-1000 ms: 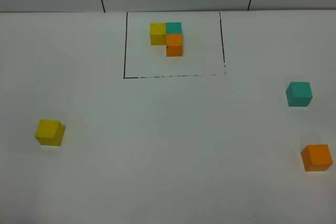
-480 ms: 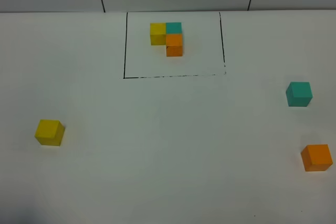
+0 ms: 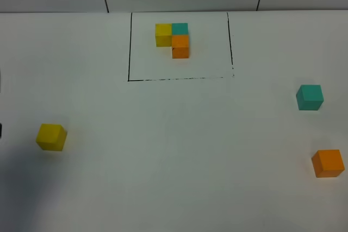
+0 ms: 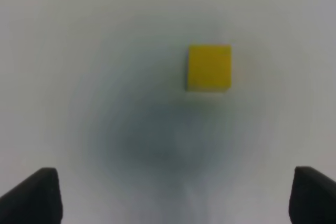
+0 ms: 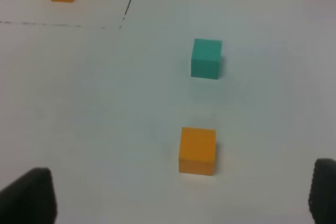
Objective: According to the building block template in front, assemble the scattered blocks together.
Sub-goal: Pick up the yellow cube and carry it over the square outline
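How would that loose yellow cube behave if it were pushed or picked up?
The yellow cube sits flat on one face, so pushed it would probably slide, not roll. Crisp edges suggest it is rigid; flat matte sides should grip well.

I see the template (image 3: 175,37) at far centre, inside the marked rectangle (image 3: 129,52). The left cube (image 3: 51,137) lies near-left. At right, the farther cube (image 3: 309,97) lies behind the nearer cube (image 3: 328,163).
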`<state>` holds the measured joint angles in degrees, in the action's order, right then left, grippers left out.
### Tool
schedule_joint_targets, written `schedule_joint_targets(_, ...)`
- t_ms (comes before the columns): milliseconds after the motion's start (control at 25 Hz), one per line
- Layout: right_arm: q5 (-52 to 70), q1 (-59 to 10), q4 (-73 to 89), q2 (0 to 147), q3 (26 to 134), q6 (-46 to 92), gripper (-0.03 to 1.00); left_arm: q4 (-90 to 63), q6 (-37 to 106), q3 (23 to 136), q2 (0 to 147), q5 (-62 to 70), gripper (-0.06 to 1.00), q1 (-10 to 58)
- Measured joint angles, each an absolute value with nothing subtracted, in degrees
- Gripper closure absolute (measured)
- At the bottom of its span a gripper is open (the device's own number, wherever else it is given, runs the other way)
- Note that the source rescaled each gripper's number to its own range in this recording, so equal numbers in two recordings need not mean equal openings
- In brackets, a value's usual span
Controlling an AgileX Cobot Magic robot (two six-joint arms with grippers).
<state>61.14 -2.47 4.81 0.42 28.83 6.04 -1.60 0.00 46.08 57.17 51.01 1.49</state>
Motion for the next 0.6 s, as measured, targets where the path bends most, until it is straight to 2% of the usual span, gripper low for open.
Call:
schedule_joint_targets(320, 61.1, -2.5, 4.8, 0.4, 28.8, 6.0, 0.02, -1.4, 0.0, 54.4, 80.4, 50.8, -0.03, 2.4)
schedule_joint_targets(600, 61.1, -2.5, 4.8, 0.4, 28.8, 6.0, 0.02, 0.0, -0.5, 56.6, 88.8, 49.7, -0.03, 7.1)
